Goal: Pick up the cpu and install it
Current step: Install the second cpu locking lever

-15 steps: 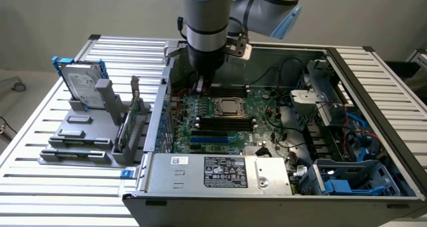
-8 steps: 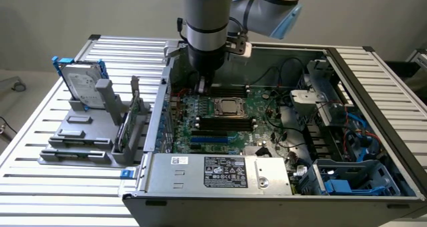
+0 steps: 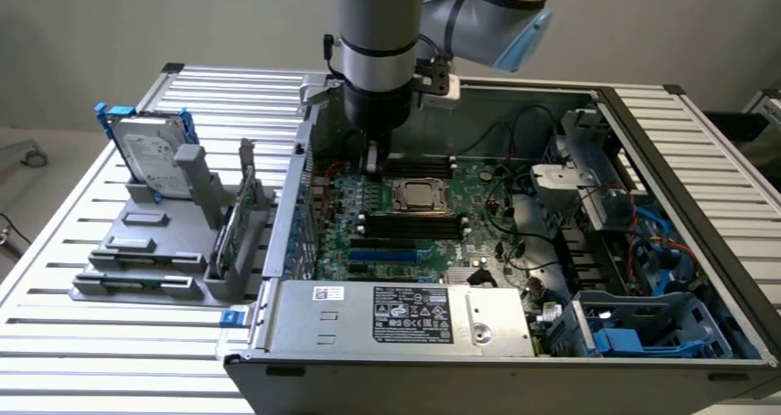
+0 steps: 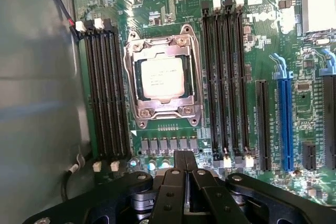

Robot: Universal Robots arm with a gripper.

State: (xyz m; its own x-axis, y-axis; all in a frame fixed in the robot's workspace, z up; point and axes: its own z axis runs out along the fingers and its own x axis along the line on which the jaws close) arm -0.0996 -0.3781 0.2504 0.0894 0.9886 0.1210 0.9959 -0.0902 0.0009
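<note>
The cpu (image 4: pixel 161 78), a small square chip with a dull silver top, lies flat in the metal socket frame (image 4: pixel 163 114) on the green motherboard (image 3: pixel 476 218). In the exterior view the cpu (image 3: pixel 419 194) sits mid-board inside the open computer case. My gripper (image 4: pixel 185 157) hangs above the board just off one side of the socket, its two black fingers pressed together with nothing between them. From outside, the gripper (image 3: pixel 376 165) reaches down into the case near its wall on the exterior view's left, beside the socket.
Black memory slots (image 4: pixel 107 93) flank the socket on both sides, with a blue card slot (image 4: pixel 286 124) beyond. A grey fixture (image 3: pixel 159 241) outside the case holds a hard drive (image 3: pixel 153 150) and an expansion card (image 3: pixel 251 216). The power supply (image 3: pixel 403 314) fills the case's near corner.
</note>
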